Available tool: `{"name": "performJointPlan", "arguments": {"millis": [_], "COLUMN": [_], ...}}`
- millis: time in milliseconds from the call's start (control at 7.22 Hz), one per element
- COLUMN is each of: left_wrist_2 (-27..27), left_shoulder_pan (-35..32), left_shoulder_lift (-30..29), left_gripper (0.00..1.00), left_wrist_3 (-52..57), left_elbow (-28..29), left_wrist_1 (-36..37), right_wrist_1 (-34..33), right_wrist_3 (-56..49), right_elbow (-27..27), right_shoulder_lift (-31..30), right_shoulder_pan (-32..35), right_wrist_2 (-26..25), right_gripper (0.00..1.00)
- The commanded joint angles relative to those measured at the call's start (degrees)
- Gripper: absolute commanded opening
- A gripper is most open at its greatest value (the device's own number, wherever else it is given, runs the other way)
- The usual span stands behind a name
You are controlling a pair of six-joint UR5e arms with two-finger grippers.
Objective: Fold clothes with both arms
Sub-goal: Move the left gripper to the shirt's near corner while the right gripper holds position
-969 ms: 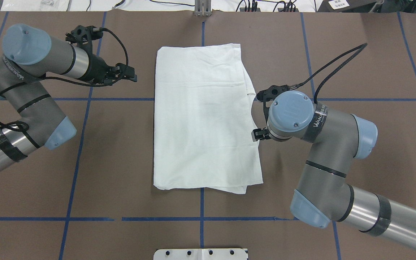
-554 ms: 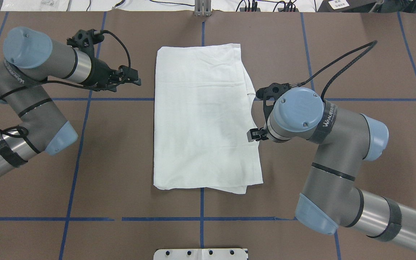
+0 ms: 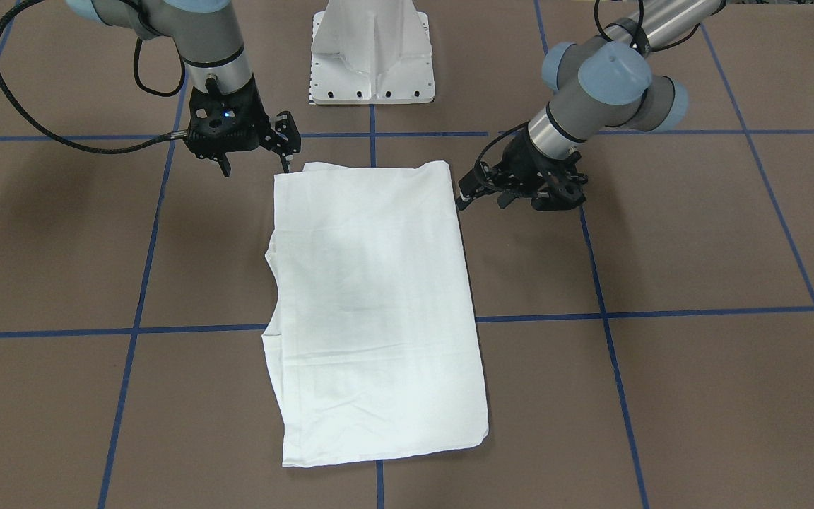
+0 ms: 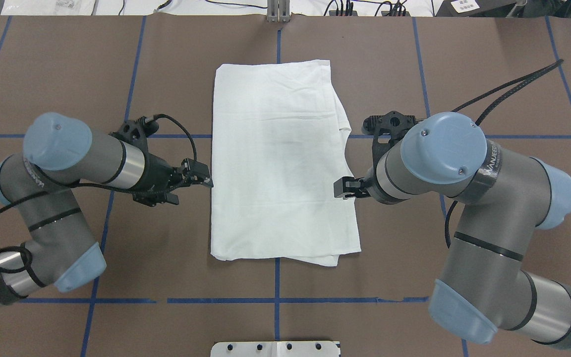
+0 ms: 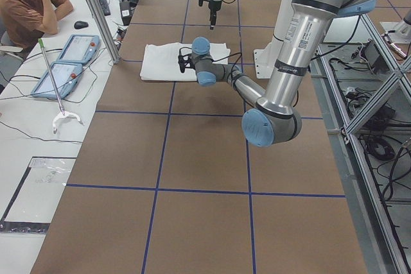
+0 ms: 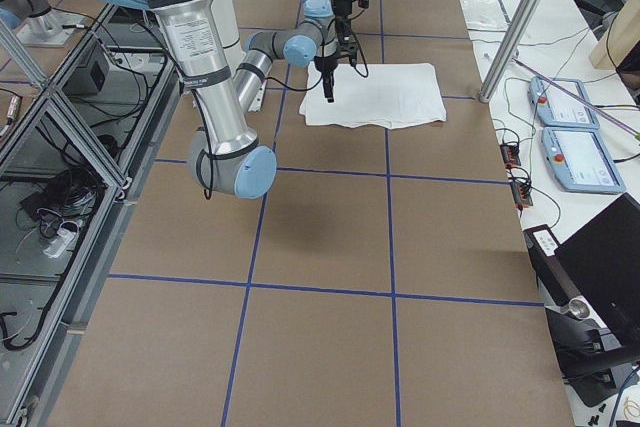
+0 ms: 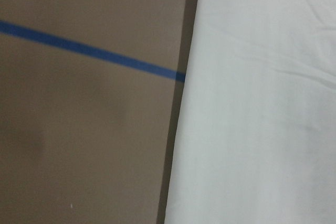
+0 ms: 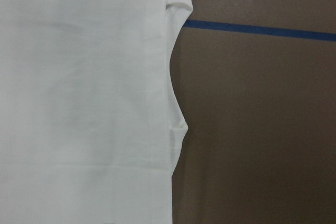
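The white shirt [image 4: 285,163] lies flat in the table's middle, folded into a long rectangle; no text or collar shows. It also shows in the front view [image 3: 375,304] and in both wrist views [image 7: 257,108] [image 8: 84,93]. My left gripper [image 4: 192,191] is open and empty, low beside the middle of the shirt's left edge, one fingertip [image 4: 208,183] nearly at the cloth. In the front view the left gripper [image 3: 481,199] sits on the view's right. My right gripper [image 3: 255,168] is open and empty, above the shirt's right edge; overhead, its wrist mostly hides the right gripper [image 4: 345,188].
Blue tape lines [image 4: 117,300] grid the brown table. The white pedestal base [image 3: 372,56] stands at the robot's edge. Off the far side are an operator [image 5: 32,4], two tablets [image 5: 64,62] and an aluminium post [image 5: 96,11].
My left arm has swung from the shirt's far left corner back toward the robot, down to the middle of the left edge. My right arm's wrist has shifted slightly; its gripper stays at the right edge.
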Motion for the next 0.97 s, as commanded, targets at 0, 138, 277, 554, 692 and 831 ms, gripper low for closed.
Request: {"name": "performJointPlan", "arguments": {"millis": [0,138,277,554,692,831], "left_wrist_2": [4.5,4.7,4.7,7.0,7.1,7.2], "left_shoulder_pan": [8.6,9.9,10.4,11.0,11.0,11.0], "left_shoulder_lift": [-0.1,-1.6,-2.1,-2.8,-2.8,-2.9], "left_gripper": [0.99,0.98,0.96,0.90,0.90,0.90], "left_wrist_3": [-9.9,-10.7,-10.7,-10.7,-10.7,-10.7], "left_elbow": [-3.6,-4.2,-4.0,-3.1,-2.8,-2.3], "left_wrist_1": [6.0,9.4,11.0,11.4,11.4,11.5], "right_wrist_1": [0.0,0.0,0.0,0.0,0.0,0.0], "right_wrist_3": [1.3,1.3,1.3,1.3,1.3,1.3], "right_elbow": [1.4,1.5,1.5,1.3,1.2,1.1], "right_shoulder_lift": [-0.1,0.0,-0.1,0.0,0.1,0.1], "right_shoulder_pan": [0.0,0.1,0.1,0.0,0.0,0.0], "right_wrist_2": [1.2,1.2,1.2,1.2,1.2,1.2], "right_gripper": [1.00,1.00,1.00,1.00,1.00,1.00]}}
